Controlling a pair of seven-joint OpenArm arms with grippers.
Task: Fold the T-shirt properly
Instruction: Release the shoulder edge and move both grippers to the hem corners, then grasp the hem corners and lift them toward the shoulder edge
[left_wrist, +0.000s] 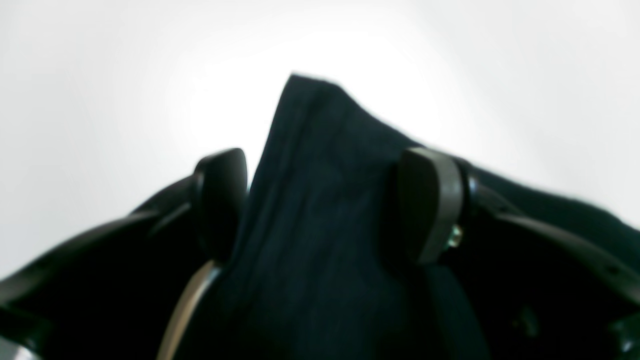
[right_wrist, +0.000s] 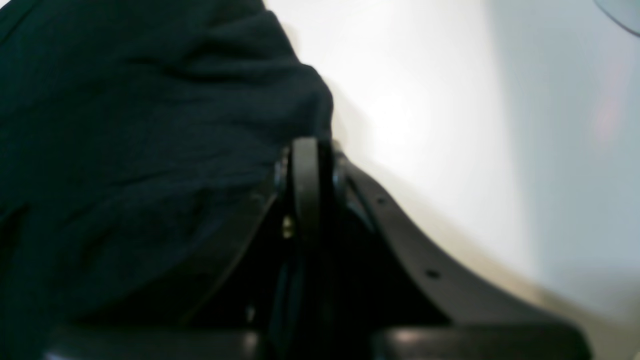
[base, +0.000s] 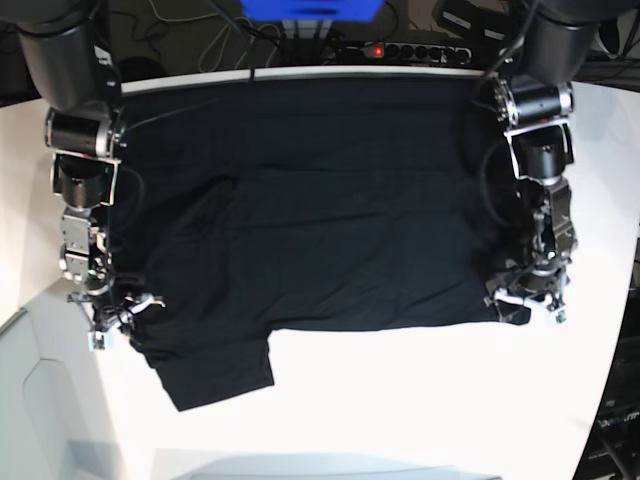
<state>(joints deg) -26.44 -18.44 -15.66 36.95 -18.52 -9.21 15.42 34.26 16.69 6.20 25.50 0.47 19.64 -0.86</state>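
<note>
The black T-shirt (base: 320, 210) lies spread over the white table (base: 420, 400), plain side up, with one sleeve (base: 215, 375) sticking out at the front left. No print or tag shows. My left gripper (base: 525, 300) is at the shirt's front right corner. In the left wrist view its fingers (left_wrist: 430, 205) stand apart with a raised fold of black cloth (left_wrist: 315, 200) between them. My right gripper (base: 115, 320) is at the shirt's front left edge. In the right wrist view both fingers show, closed together on the cloth's edge.
The table's back edge carries a power strip (base: 400, 50) and cables. The front half of the table is bare white. A grey-white panel (base: 40, 400) lies beyond the table's front left edge.
</note>
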